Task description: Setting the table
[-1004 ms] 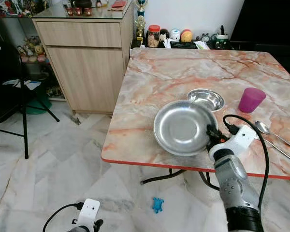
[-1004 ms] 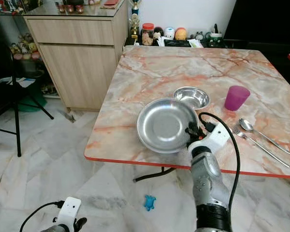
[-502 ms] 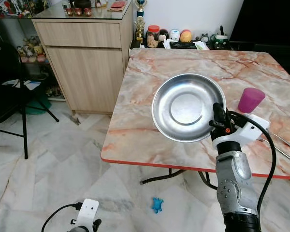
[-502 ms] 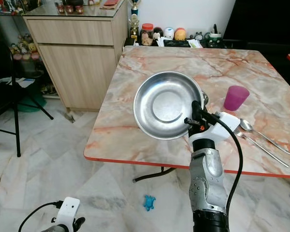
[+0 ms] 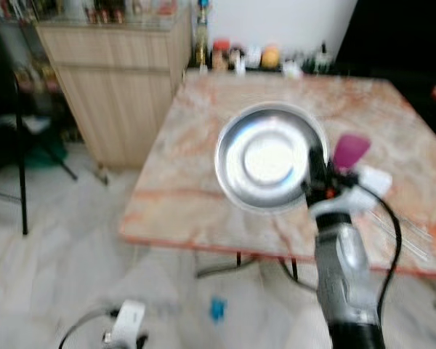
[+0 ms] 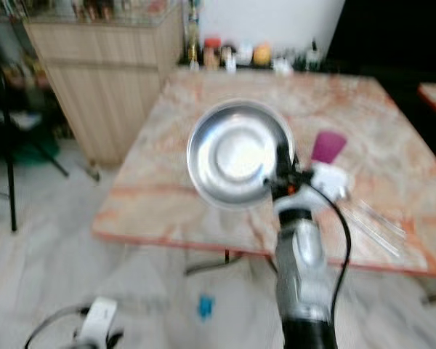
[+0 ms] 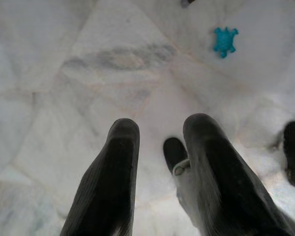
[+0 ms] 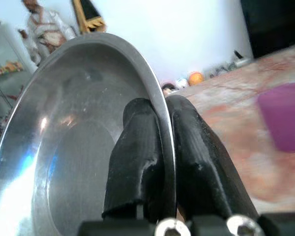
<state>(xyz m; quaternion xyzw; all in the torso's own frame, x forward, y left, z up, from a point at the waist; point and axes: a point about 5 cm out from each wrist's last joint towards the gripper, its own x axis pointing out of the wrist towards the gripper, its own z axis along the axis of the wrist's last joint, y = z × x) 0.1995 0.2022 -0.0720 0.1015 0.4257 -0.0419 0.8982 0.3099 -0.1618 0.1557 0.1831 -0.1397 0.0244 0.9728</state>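
Above the pink marble-patterned surface, the right tool grasps the rim of a round shiny steel plate, with one black finger on each side of the edge, so the plate hangs tilted in the air. The head views are blurred. A purple plastic cup stands on the surface near the plate. The left tool hangs low over the white floor, its fingers parted and holding nothing. I judge the setting is in the middle: the plate is lifted but not yet placed.
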